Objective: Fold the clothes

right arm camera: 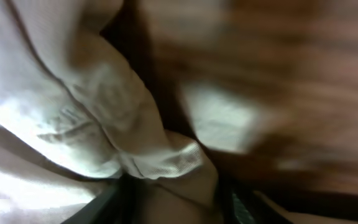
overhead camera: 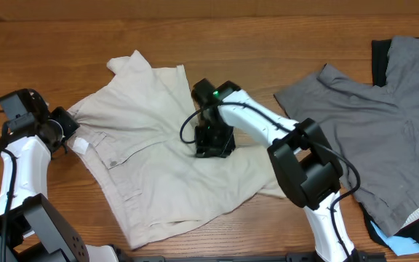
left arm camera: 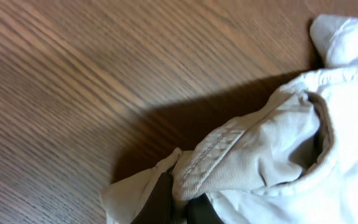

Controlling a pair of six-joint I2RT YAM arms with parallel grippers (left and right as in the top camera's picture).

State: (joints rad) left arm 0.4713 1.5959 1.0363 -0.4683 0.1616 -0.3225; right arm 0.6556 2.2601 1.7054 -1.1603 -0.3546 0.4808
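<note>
While it lay rumpled across the wood-grained brown counter (overhead camera: 195, 29), the pair of cream twill-cotton shorts (overhead camera: 158, 156) was gripped in one place. Its stitched waistband edge, near a small white tag (overhead camera: 81, 146), was pinched tight in the left jaws, the cloth gathered into a twisted fold. A creased ridge near the middle of the shorts lay between the opening right jaws. A flat grey woven garment (overhead camera: 369, 124) was spread well apart, beyond the right arm.

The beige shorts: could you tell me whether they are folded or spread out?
Spread out: the beige shorts lie open and rumpled across the table, with no half laid over the other.
</note>
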